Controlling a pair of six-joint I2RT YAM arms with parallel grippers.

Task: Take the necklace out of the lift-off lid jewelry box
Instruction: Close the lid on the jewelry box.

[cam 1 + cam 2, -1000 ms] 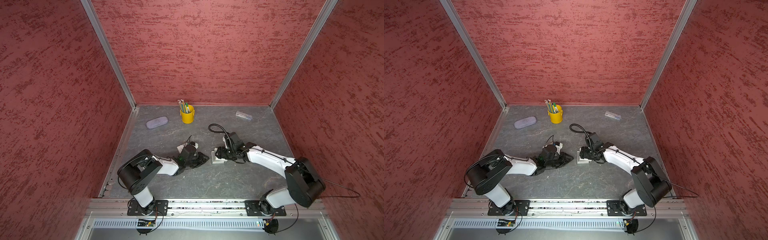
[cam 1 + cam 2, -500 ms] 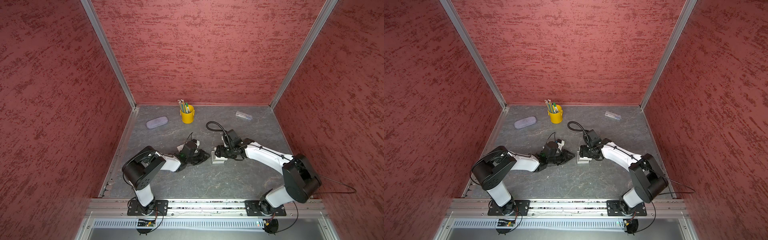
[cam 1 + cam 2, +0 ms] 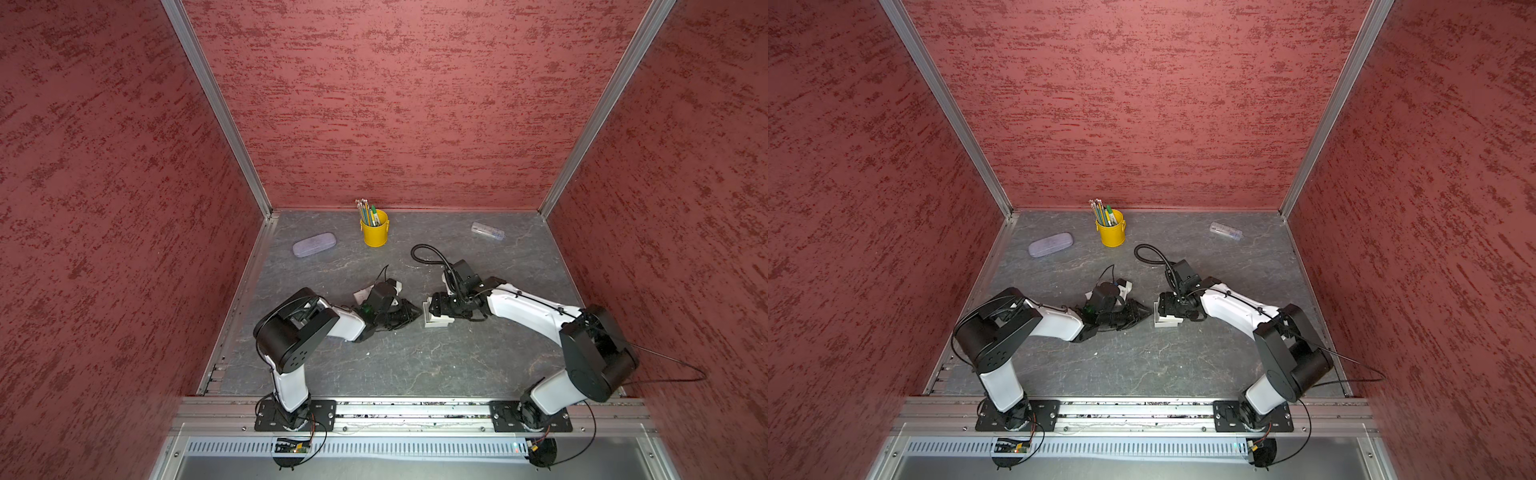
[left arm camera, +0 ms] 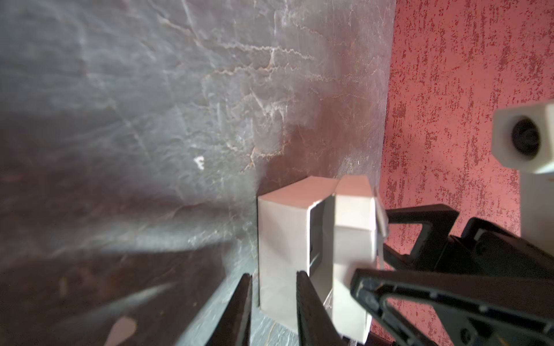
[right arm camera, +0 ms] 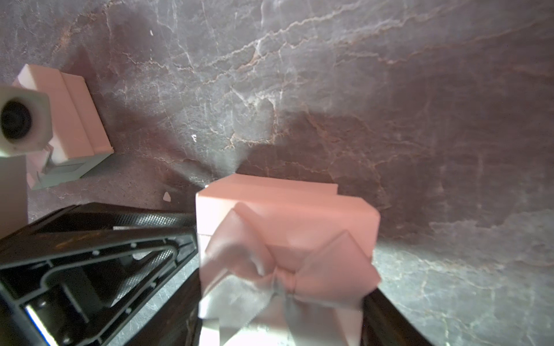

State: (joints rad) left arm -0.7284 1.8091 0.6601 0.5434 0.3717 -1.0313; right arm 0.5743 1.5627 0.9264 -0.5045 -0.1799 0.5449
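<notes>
One bowed lid [image 5: 284, 215], one base [image 4: 281, 239]: right fingers [image 5: 90, 239] pinch the lid off the base; left fingers [image 4: 311, 317], narrowly parted, sit beside it.

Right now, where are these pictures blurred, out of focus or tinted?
Left wrist view: tabletop streaked with blur, left fingers soft. Right wrist view: ribbon bow out of focus, white lid tinted pink. Both top views: sharp, evenly lit.

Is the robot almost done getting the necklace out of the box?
Not yet. Done: the lid is lifted partly off the box base. In hand: the right gripper holds the lid; the left gripper sits at the box base. To do: move the lid away, then pick out the necklace, which I can't see yet.
</notes>
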